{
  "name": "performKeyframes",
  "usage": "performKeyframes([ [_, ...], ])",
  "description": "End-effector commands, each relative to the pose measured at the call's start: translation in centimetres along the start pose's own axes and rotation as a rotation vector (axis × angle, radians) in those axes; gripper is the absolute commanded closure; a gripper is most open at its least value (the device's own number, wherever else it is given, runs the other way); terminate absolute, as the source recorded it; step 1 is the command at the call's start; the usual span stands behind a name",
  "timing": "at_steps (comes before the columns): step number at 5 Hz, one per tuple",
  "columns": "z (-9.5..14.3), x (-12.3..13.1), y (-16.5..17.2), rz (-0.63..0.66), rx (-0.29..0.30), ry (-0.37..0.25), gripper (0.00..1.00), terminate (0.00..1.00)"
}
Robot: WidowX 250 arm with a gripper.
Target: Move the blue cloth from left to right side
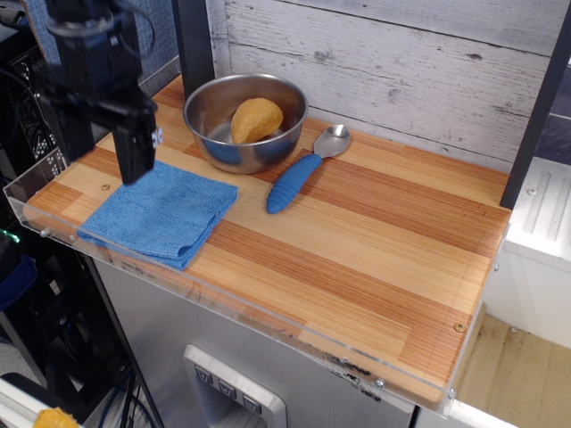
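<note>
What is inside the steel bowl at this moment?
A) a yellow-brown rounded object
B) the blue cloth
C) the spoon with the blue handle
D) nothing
A: a yellow-brown rounded object sits in the steel bowl, while the blue cloth lies flat on the board at the left and the spoon lies beside the bowl.
</note>
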State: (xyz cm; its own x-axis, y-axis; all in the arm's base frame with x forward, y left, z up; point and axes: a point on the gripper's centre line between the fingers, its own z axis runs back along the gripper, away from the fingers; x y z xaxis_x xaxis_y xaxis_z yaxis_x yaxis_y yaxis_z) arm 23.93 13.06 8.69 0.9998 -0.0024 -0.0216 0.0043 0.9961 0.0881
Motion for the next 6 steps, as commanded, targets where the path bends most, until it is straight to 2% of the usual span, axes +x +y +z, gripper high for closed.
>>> performKeyframes([
  [1,-3.5,1.6,0.9,0.011,0.048,0.045,0.0,0.0],
  [2,-4.8,1.9,0.6,0.009,0.066,0.06,0.0,0.0],
  [4,-5.4,1.0,0.5,0.05,0.08,0.032,0.0,0.0],
  [6,-5.9,-0.1,1.7,0.096,0.038,-0.013,0.0,0.0],
])
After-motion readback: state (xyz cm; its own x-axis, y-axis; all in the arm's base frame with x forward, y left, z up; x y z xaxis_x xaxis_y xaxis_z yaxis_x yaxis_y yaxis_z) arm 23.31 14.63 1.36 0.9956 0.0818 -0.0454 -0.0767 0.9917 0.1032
